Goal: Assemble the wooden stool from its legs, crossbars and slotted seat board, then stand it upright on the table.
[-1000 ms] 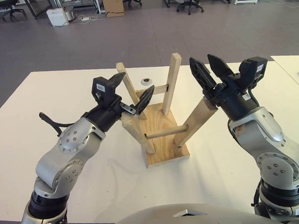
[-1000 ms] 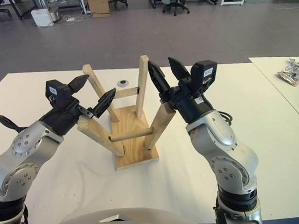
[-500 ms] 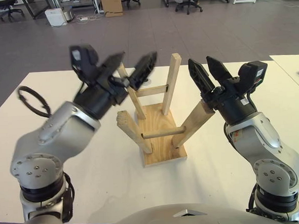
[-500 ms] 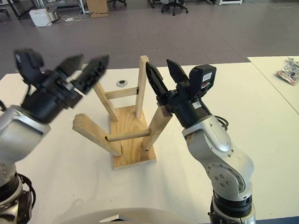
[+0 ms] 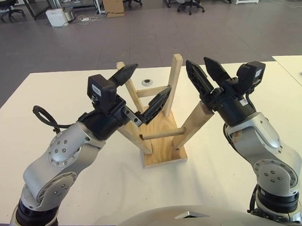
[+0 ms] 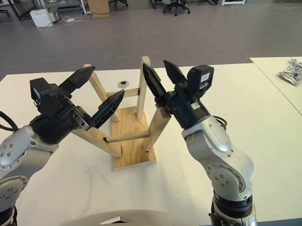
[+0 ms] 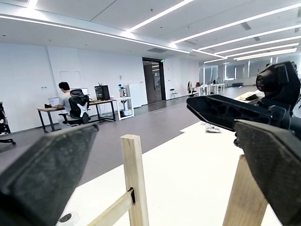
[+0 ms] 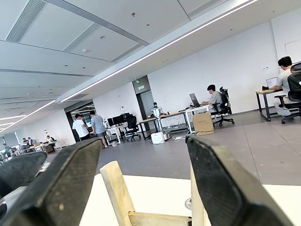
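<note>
On the surface (image 5: pixel 52 93): stool (image 5: pixel 163 143) near the middle, upside down, seat board (image 5: pixel 166 157) lying flat, four legs pointing up.
Crossbars: round crossbar (image 5: pixel 162 134) joins the two near legs; flat crossbar (image 5: pixel 152 91) joins the two far legs.
Left gripper (image 5: pixel 150 80): at 9 o'clock of the stool, jaws spread wide, holding nothing. The near-left leg (image 5: pixel 142 141) runs under it (can't tell if they touch).
Right gripper (image 5: pixel 198 64): at 3 o'clock, just above the top end of the near-right leg (image 5: pixel 192 123), jaws wide, nothing between them.
Grommet (image 5: pixel 147 82): small, round, at 12 o'clock beyond the stool, seen between the far legs.
</note>
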Motion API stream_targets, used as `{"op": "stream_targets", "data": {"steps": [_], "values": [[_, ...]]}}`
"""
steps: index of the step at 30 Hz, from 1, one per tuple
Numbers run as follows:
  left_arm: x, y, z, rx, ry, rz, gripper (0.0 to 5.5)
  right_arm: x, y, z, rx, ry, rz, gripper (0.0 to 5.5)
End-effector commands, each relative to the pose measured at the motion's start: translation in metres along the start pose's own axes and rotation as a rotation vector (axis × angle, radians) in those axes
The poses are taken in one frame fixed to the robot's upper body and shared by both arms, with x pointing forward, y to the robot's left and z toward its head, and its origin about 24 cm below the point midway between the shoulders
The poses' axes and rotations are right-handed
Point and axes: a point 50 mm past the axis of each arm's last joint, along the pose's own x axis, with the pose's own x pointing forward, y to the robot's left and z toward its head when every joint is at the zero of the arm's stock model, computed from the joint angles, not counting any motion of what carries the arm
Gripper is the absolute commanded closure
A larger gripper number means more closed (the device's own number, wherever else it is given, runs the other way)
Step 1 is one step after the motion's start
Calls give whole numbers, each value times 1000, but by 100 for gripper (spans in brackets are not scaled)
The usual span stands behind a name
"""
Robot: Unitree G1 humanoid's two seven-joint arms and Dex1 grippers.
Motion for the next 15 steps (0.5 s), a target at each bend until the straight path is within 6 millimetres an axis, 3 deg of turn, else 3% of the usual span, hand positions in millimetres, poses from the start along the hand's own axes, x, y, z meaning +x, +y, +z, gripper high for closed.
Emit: {"op": "stream_targets", "data": {"steps": [1, 5, 8, 11, 13, 15], "values": [[-2, 10, -18, -168, 105, 32, 17, -2, -14, -29, 10, 184, -58, 217], [16, 25, 49, -27, -224, 59, 17, -2, -11, -29, 18, 179, -51, 217], [15, 23, 69, -24, -340, 68, 17, -3, -9, -31, 28, 182, -51, 217], [6, 19, 54, -100, -293, 91, 17, -4, -8, -31, 31, 187, -49, 217], [-1, 8, 31, -149, -162, 94, 17, -5, -9, -31, 27, 190, -50, 217], [-22, -8, -38, -319, 238, 152, 17, -4, -9, -30, 19, 196, -57, 217]]}}
